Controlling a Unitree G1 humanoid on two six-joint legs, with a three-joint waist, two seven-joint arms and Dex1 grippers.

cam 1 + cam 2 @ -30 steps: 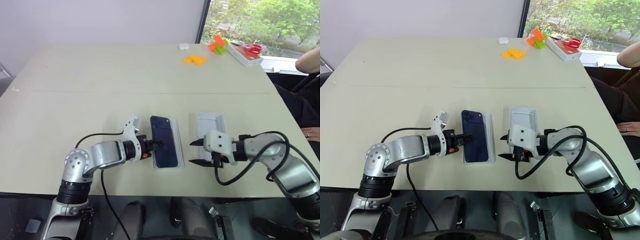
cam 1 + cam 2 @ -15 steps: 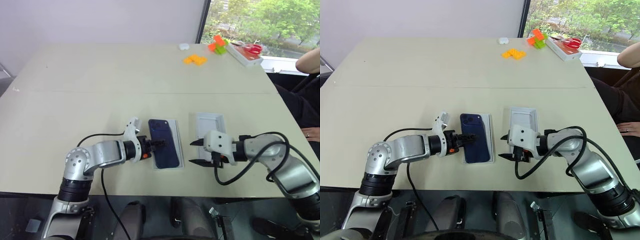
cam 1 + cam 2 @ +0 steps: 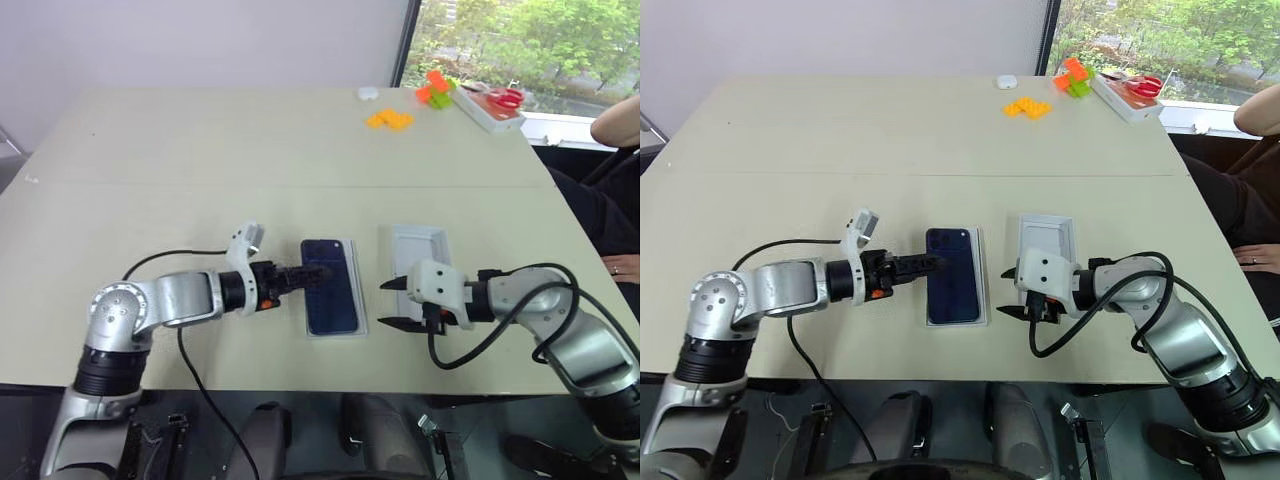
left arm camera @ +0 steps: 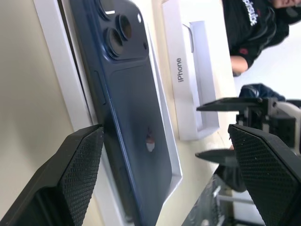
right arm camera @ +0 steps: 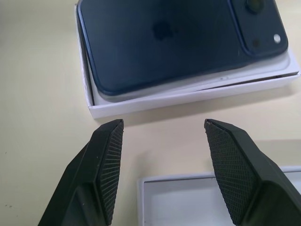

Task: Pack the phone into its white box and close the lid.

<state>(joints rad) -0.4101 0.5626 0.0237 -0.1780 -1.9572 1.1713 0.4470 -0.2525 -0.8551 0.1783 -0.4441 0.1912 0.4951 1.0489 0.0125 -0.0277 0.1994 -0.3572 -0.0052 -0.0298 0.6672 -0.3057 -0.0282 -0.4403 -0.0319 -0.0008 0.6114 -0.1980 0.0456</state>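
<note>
The phone (image 3: 332, 285) is laid back-up in the white box (image 3: 356, 330), so the left gripper (image 3: 318, 274) is spread wide beside it, while the right gripper (image 3: 393, 305), also parted and empty, is poised by the lid (image 3: 420, 243).

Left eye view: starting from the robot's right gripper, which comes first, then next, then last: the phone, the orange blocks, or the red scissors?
1. The phone, in the white box, just left of the right gripper.
2. The orange blocks, far across the table.
3. The red scissors, at the far right corner.

Beige table (image 3: 200, 150), grey wall (image 3: 200, 40), window (image 3: 520, 40)
</note>
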